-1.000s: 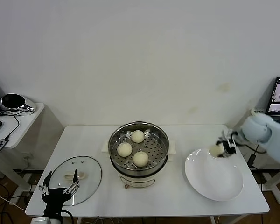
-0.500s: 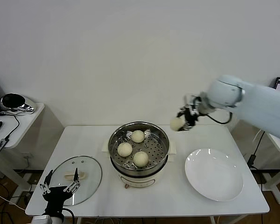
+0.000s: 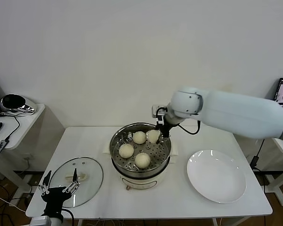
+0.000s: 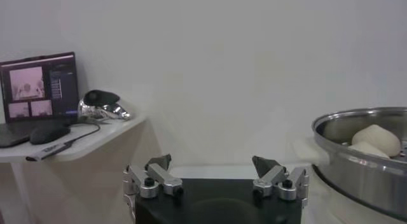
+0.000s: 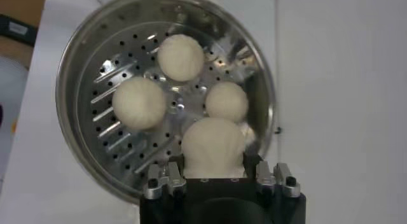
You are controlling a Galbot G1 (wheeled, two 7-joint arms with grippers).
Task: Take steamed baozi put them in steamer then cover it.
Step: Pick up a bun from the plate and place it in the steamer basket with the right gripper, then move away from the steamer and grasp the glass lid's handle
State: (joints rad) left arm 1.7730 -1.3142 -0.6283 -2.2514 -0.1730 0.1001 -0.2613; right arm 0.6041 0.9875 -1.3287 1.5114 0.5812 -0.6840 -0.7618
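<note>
Right gripper: the right gripper (image 3: 157,134) hangs over the back right part of the steamer (image 3: 117,157), its fingers clenched on a fourth baozi (image 3: 153,136); seen from the right wrist, that bun (image 5: 213,146) sits squeezed between the jaws, above the perforated tray.

Right arm: the white arm reaches in from the robot's right, crossing above the table (image 3: 184,200) behind the white plate (image 3: 217,176).

Buns in the pot: three steamed baozi lie on the tray, one at the back (image 3: 139,137), one at the left (image 3: 126,150) and one at the front (image 3: 142,160); the right wrist view shows them apart from one another (image 5: 180,57) (image 5: 139,102) (image 5: 226,101).

Steamer: the shiny steel pot stands on its white base at the middle of the table, uncovered.

Cover: the clear glass lid (image 3: 87,181) lies flat on the table's front left corner, well apart from the pot, its cream handle facing up.

Plate: bare, on the table to the right of the steamer.

Left gripper: the left gripper (image 3: 59,187) waits at the front left table edge, just before the lid, fingers spread and grasping nothing; its own camera shows both fingertips (image 4: 159,162) apart, with the pot's rim (image 4: 356,171) off to one side.

Background: a side table (image 3: 23,123) with a shiny dark object stands to the robot's left.
</note>
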